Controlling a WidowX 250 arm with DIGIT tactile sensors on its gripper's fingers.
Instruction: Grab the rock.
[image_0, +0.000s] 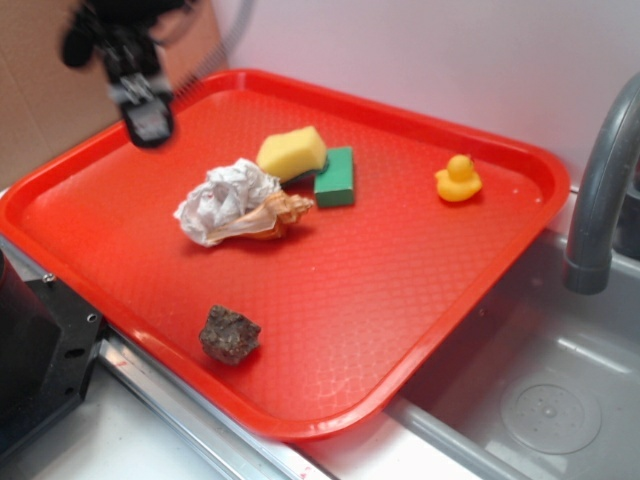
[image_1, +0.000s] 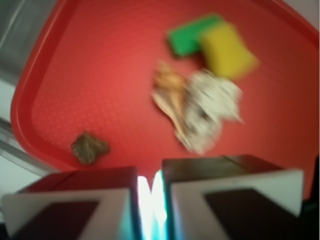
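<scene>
The rock (image_0: 229, 334), a lumpy dark brown-grey stone, lies near the front edge of the red tray (image_0: 400, 300). In the wrist view, which is blurred, the rock (image_1: 89, 147) shows at lower left. My gripper (image_0: 147, 118) hangs above the tray's far left corner, well away from the rock. Its two fingers stand almost together with only a thin bright slit between them, and the gripper (image_1: 150, 185) holds nothing.
A crumpled white paper ball (image_0: 226, 199) and a tan seashell (image_0: 272, 214) lie mid-tray, with a yellow sponge (image_0: 292, 153) and a green block (image_0: 335, 177) behind them. A yellow toy duck (image_0: 458, 180) sits at the far right. A grey faucet (image_0: 600, 190) and sink stand right of the tray.
</scene>
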